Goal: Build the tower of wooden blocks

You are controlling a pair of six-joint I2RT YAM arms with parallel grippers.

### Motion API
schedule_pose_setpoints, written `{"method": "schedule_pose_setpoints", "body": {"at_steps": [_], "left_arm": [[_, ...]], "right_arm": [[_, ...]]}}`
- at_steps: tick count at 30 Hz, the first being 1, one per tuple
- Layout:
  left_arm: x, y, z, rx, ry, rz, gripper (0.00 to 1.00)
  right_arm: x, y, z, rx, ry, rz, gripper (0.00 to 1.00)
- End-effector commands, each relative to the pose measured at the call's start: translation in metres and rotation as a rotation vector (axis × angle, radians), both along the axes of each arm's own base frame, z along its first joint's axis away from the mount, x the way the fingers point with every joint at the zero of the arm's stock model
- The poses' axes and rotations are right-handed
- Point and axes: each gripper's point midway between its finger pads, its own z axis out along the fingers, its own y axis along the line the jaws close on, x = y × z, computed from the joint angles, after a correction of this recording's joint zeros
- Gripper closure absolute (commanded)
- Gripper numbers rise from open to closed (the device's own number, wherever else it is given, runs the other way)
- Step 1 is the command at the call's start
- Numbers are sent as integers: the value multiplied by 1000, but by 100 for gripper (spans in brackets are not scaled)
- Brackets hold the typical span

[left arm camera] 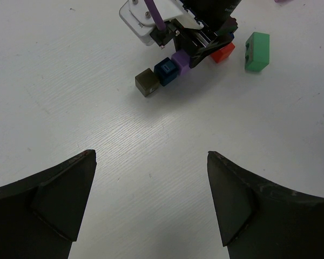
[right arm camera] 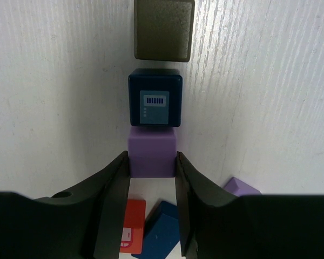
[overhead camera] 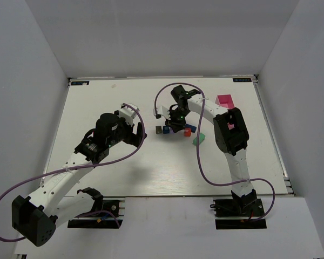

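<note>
We see the right gripper [right arm camera: 152, 164] pinching the purple block [right arm camera: 152, 151] by its flat sides, in a row with the blue block [right arm camera: 154, 100] and grey block [right arm camera: 163, 29] on the table [left arm camera: 70, 81] — probably light, stiff, slick-painted — left gripper [left arm camera: 151, 172] spread, empty.

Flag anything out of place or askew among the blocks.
Nothing is damaged or spilled. The dark grey block sits slightly off the line of the blue block and purple block, with a gap before the blue one. The green block lies apart from the others.
</note>
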Motion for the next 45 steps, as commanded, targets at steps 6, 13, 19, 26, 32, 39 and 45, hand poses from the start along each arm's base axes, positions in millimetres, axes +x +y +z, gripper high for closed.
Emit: {"method": "schedule_pose_setpoints", "body": {"at_steps": [6,13,19,26,32,39,45], "left_arm": [[2,-1,25,-37,-59,-4,6],[2,-1,25,-37,-59,-4,6],[3,2,25,-37,-60,6,6],[3,2,25,-37,-60,6,6],[3,2,25,-37,-60,6,5],[3,2,25,-37,-60,6,5],[5,4,25,-30,-63,22,5]], "right_arm": [[6,-4,1,-20,-17,-20,78],[11,-9,2,-30,-30,-39,78],[6,-7,1,-28,-21,-28,77],[4,-9,-5,-35,-15,-24,61],[6,-9,-4,-37,-26,-29,10],[7,-9,3,-26,-43,-43,10],[15,-11,44,12,-126,-74,10]]}}
